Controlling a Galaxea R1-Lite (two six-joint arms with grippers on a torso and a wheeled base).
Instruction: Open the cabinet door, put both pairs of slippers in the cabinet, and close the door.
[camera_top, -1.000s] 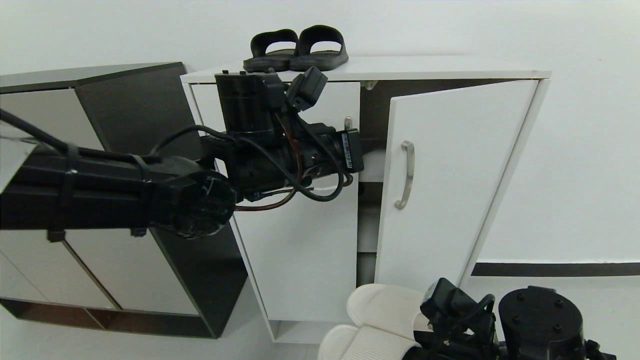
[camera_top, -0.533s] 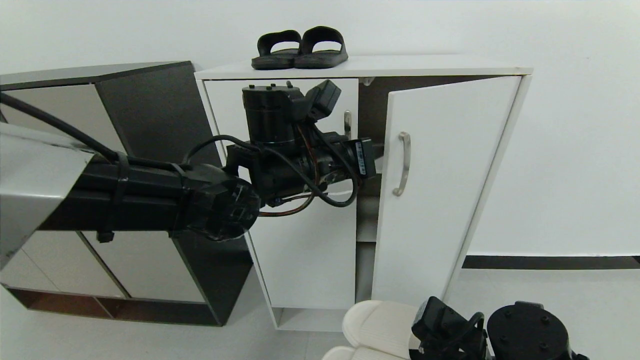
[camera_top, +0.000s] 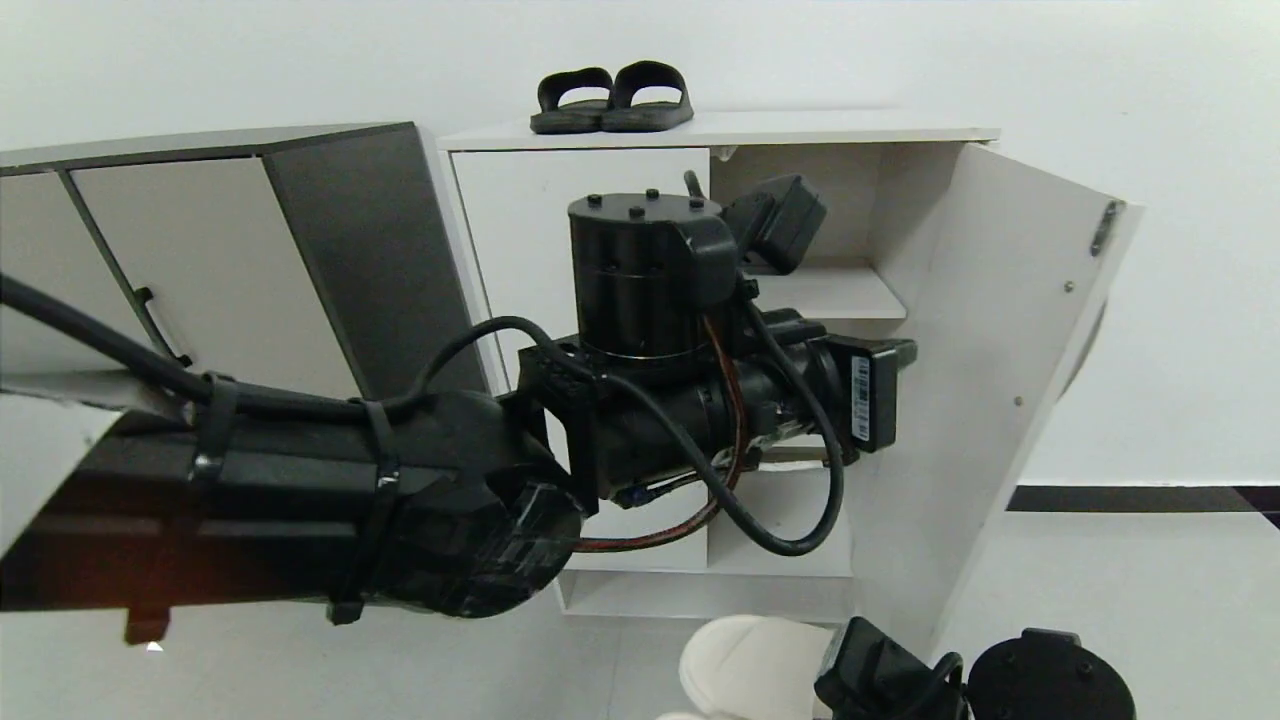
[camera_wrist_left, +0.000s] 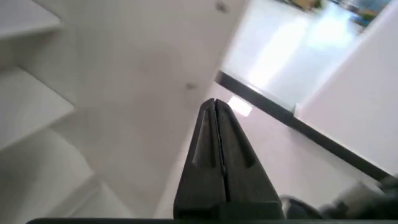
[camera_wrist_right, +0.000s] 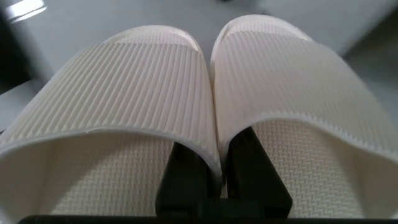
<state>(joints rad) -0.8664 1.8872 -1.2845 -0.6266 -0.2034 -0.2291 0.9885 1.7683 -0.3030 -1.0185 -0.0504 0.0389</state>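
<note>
Head view: cabinet door stands wide open at right; black slippers on cabinet top; left end effector clenched, empty; right end effector grasping white slippers

A dark sideboard with pale doors stands against a white wall.

The right cabinet door stands swung wide, and the shelved opening beside it lies free. My left arm crosses in front, blocking its middle. The left door is shut flat.
</note>
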